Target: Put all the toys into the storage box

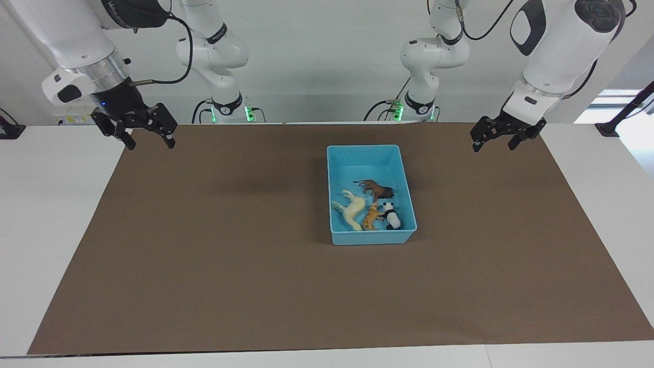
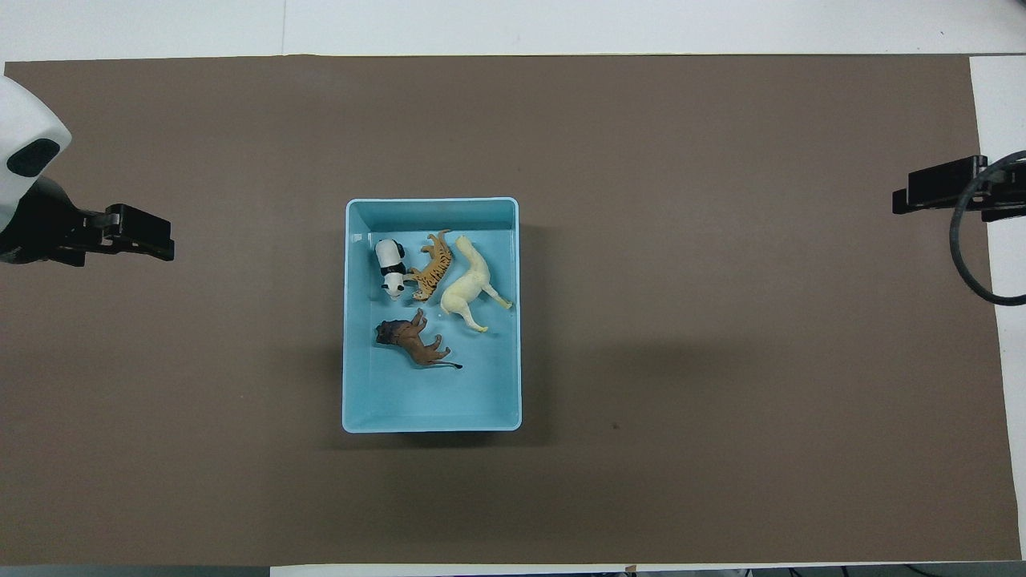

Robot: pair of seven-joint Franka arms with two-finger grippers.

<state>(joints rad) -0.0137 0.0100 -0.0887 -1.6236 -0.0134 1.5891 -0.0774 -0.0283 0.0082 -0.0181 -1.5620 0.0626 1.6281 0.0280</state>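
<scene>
Left gripper (image 1: 500,138) hangs over the brown mat (image 1: 204,245) at its own end, jaws parted, empty. Right gripper (image 1: 148,134) likewise at its end, jaws parted, empty. Well apart from both, mid-mat: blue storage box (image 2: 433,423) holding horse (image 2: 469,282), tiger (image 2: 433,268), panda (image 2: 390,267), brown lion (image 2: 413,340).

White table under a brown mat, against a pale wall

A broad, flat brown paper-like mat (image 1: 204,266) covers most of the smooth white rectangular tabletop (image 1: 46,204), leaving bare white strips at both ends and along the edges. A plain pale grey-white wall (image 1: 322,61) rises at the robots' end of the table. At the left arm's end, a bright window-like opening (image 1: 615,99) glows. Soft shadows fall across the mat.
</scene>
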